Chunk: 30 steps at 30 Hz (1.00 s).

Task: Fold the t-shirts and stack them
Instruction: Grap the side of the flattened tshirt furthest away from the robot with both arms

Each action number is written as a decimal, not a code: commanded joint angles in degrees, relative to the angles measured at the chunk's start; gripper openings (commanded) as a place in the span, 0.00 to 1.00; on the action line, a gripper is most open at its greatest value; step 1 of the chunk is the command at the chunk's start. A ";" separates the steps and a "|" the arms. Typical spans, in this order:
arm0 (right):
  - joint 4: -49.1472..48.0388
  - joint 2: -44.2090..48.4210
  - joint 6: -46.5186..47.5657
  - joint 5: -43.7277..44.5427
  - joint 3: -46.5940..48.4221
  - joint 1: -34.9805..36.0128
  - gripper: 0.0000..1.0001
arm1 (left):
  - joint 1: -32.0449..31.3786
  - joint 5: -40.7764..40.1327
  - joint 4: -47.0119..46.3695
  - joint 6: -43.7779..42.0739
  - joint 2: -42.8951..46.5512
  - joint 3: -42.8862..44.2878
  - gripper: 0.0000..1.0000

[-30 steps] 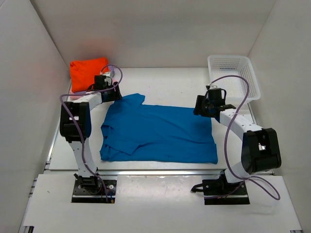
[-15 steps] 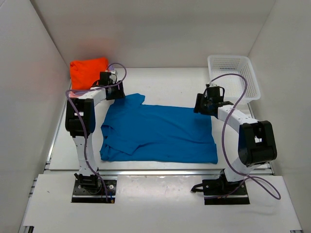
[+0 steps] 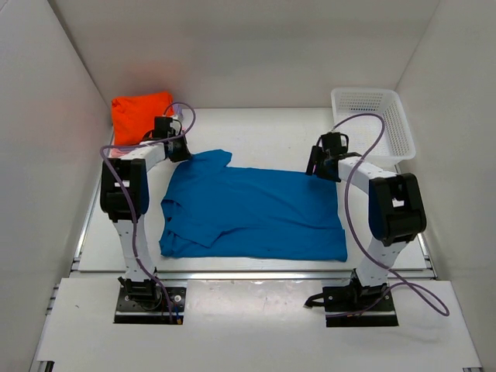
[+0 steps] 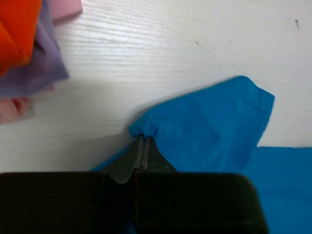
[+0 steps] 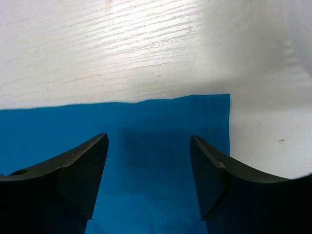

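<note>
Bright blue short-sleeved t-shirt (image 3: 256, 213) lies spread flat in the middle of the white wood-grain table (image 3: 271, 132). Its long axis runs left–right in the top view, with neck end and sleeves to the left and the straight hem to the right. The far sleeve juts toward the back-left corner.

Left gripper (image 4: 144, 152) is clenched on that sleeve's tip, the cloth bunched into a small peak at its closed fingers. Right gripper (image 5: 148, 141) is spread wide, fingers astride the far-right hem corner. Whether it touches the cloth cannot be told.

Stack at back-left, near the sleeve but apart from it: folded bright orange t-shirt (image 3: 139, 115) on top, folded lavender t-shirt (image 4: 34, 73) under it, edges of a folded pink t-shirt (image 4: 66, 7) showing beneath. White plastic mesh basket (image 3: 372, 116) sits at back-right.
</note>
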State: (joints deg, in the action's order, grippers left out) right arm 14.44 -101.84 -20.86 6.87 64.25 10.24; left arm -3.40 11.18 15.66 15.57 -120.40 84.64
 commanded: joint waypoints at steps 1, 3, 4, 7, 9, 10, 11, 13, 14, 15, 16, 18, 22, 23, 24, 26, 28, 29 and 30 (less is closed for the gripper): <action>0.67 -2.21 -4.00 8.05 3.51 1.54 0.66 | 0.76 4.46 -3.26 2.27 8.42 -3.51 0.00; 1.99 -4.14 -5.32 8.42 5.26 1.54 0.66 | 1.55 6.74 -4.49 3.06 10.79 -5.88 0.00; 2.35 -5.20 -5.33 9.03 5.45 1.62 0.67 | 1.20 6.31 -4.76 3.06 11.84 -6.24 0.00; 5.06 -7.57 -5.85 10.09 8.25 0.84 0.67 | 1.38 7.71 -4.41 3.23 12.82 -7.56 0.00; 6.12 -8.72 -5.42 10.18 9.40 0.40 0.67 | 1.55 8.24 -4.76 3.58 13.44 -8.44 0.00; 6.56 -9.68 -5.42 10.52 9.58 0.22 0.65 | 1.73 8.85 -4.94 3.85 13.87 -8.96 0.00; 6.83 -9.95 -5.59 10.27 9.58 0.13 0.63 | 1.82 9.12 -5.46 4.20 14.05 -8.88 0.00; 6.92 -10.04 -5.24 10.44 9.76 0.31 0.56 | 2.69 9.82 -5.20 4.55 14.49 -9.49 0.00; 6.66 -10.39 -5.59 10.70 9.49 0.05 0.44 | 2.70 10.00 -5.38 4.55 14.49 -9.67 0.00; 6.22 -10.39 -5.07 10.44 9.49 -0.04 0.37 | 2.43 10.09 -5.29 4.12 14.93 -9.93 0.00; 6.13 -9.87 -5.07 10.27 9.23 -0.31 0.24 | 2.43 10.35 -5.38 4.38 15.02 -10.19 0.00; 5.69 -9.52 -4.80 9.92 9.23 -0.74 0.14 | 2.34 10.53 -4.85 4.03 15.19 -10.02 0.00; 5.25 -8.81 -4.10 9.30 8.88 -0.75 0.05 | 2.87 11.05 -4.33 3.76 15.19 -10.29 0.00; 5.25 -8.38 -4.01 8.95 9.14 -0.66 0.05 | 3.31 11.14 -3.97 3.50 15.54 -10.29 0.00; 4.99 -8.37 -3.58 8.51 8.88 -0.66 0.05 | 3.31 11.06 -3.71 3.67 15.98 -10.11 0.00; 4.37 -6.89 -3.13 7.98 8.53 -0.14 0.06 | 3.31 10.97 -2.66 3.06 17.56 -10.72 0.00; 3.67 -5.65 -2.78 7.10 7.65 -0.66 0.08 | 3.40 11.06 -2.04 2.53 19.06 -11.51 0.00; 3.32 -4.60 -2.43 6.93 7.47 -0.75 0.09 | 3.31 11.32 -1.43 2.18 20.19 -12.04 0.00; 3.14 -3.81 -2.08 6.49 7.21 -0.31 0.09 | 3.31 11.49 -0.99 2.44 20.90 -12.30 0.00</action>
State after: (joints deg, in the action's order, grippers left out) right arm 19.88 -110.32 -24.16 13.76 72.14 10.04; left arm -0.47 20.71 13.47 19.05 -106.06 73.06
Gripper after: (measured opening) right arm 0.089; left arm 0.022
